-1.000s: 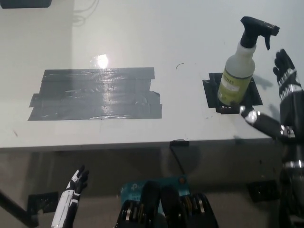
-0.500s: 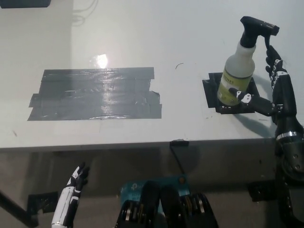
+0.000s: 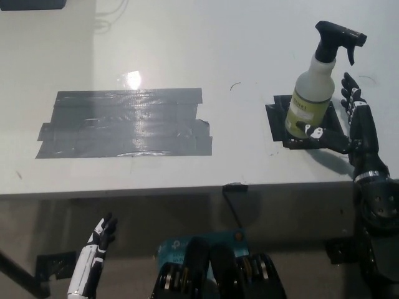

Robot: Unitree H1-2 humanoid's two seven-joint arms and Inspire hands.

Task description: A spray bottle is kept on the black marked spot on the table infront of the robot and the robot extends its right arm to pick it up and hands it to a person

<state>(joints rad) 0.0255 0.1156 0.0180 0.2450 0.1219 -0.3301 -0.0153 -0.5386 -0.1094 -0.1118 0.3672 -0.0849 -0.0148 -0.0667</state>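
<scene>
A spray bottle (image 3: 313, 90) with a black trigger head and yellow-green liquid stands upright on the small black marked spot (image 3: 303, 122) at the table's right. My black right hand (image 3: 349, 123) is open just right of the bottle, one finger reaching to its base and the others spread beside its body. I cannot tell whether it touches the bottle. My white left hand (image 3: 100, 240) hangs below the table edge at the lower left, fingers apart and holding nothing.
A large patch of grey tape (image 3: 124, 123) covers the middle left of the white table (image 3: 187, 43). The table's front edge (image 3: 187, 189) runs across the picture; a small black clip (image 3: 235, 186) sits on it.
My right hand has moved left and closer to the bottle, its fingers now beside the bottle's base and body. The bottle and left hand have stayed put.
</scene>
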